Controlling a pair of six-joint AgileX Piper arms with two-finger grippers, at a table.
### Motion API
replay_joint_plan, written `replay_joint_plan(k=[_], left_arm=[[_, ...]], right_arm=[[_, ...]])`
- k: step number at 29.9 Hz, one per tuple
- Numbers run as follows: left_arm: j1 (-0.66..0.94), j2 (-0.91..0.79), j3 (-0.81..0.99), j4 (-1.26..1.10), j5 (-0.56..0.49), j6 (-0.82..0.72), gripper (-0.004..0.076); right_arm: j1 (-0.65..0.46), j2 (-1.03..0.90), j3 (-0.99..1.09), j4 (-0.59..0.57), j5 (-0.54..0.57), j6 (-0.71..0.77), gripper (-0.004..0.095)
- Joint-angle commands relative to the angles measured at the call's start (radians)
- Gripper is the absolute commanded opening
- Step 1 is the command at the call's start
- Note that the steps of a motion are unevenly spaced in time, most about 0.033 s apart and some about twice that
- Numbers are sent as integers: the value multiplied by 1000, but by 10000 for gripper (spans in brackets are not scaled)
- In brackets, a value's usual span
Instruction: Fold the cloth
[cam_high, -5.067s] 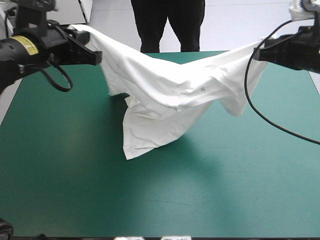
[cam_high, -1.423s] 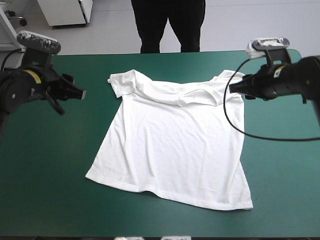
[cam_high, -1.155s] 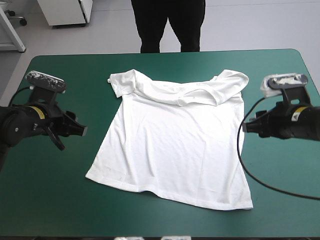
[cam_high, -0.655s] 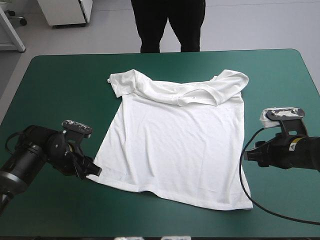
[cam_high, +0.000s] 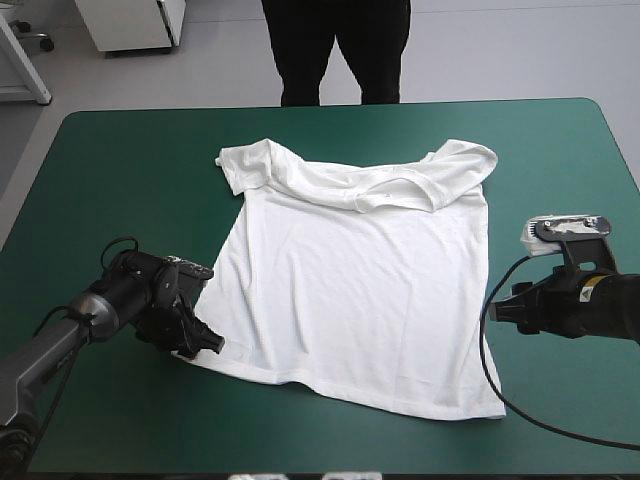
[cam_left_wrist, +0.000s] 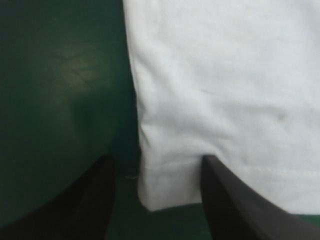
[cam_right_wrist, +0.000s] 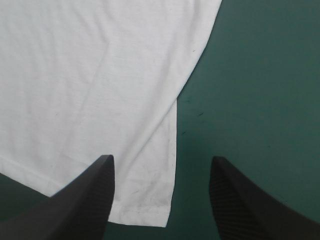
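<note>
The white T-shirt (cam_high: 350, 280) lies spread flat on the teal-green cover, collar toward the far edge, hem toward the near edge. My left gripper (cam_high: 208, 341) is low at the hem's near-left corner. In the left wrist view that corner of the T-shirt (cam_left_wrist: 165, 190) sits between the open fingers (cam_left_wrist: 230, 205) of the left gripper (cam_left_wrist: 157, 175). My right gripper (cam_high: 497, 311) hovers beside the T-shirt's right edge. Seen from the right wrist, the near-right hem corner of the T-shirt (cam_right_wrist: 145, 200) lies between the spread fingers (cam_right_wrist: 85, 200) of the right gripper (cam_right_wrist: 160, 172), nothing gripped.
Bare teal-green cover (cam_high: 120, 180) surrounds the T-shirt on all sides. A person stands beyond the table's far edge, not over it.
The left arm has come down and inward from the far left to the hem's near-left corner. The right arm dropped toward the near-right side, then held still. The T-shirt has not moved since being laid flat.
</note>
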Motion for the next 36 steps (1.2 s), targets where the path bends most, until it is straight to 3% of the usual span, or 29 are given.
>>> replay_joint_plan(k=[1, 3, 6, 7, 15, 23, 28, 36], left_arm=[[0, 48, -6, -4, -59, -12, 361], [0, 66, -6, -7, -52, -12, 276], [0, 63, -5, -11, -52, -12, 32], [0, 63, -5, -8, -52, -12, -4], [0, 63, -5, -8, -52, -12, -7], [0, 63, -5, -8, -57, -12, -8], [0, 63, -5, -8, -57, -12, -8], [0, 63, -5, -8, -59, -12, -9]], right_arm=[[2, -12, -24, -4, -2, -1, 540], [2, -14, -24, -4, -2, -1, 540], [2, -11, -24, 1, -2, -1, 540], [2, -11, -24, 5, -2, -1, 541], [2, 10, -24, 103, -2, -28, 542], [83, 68, 123, -5, -10, 23, 540], [157, 68, 296, -38, -123, 157, 540], [175, 68, 467, -49, -264, 220, 540]])
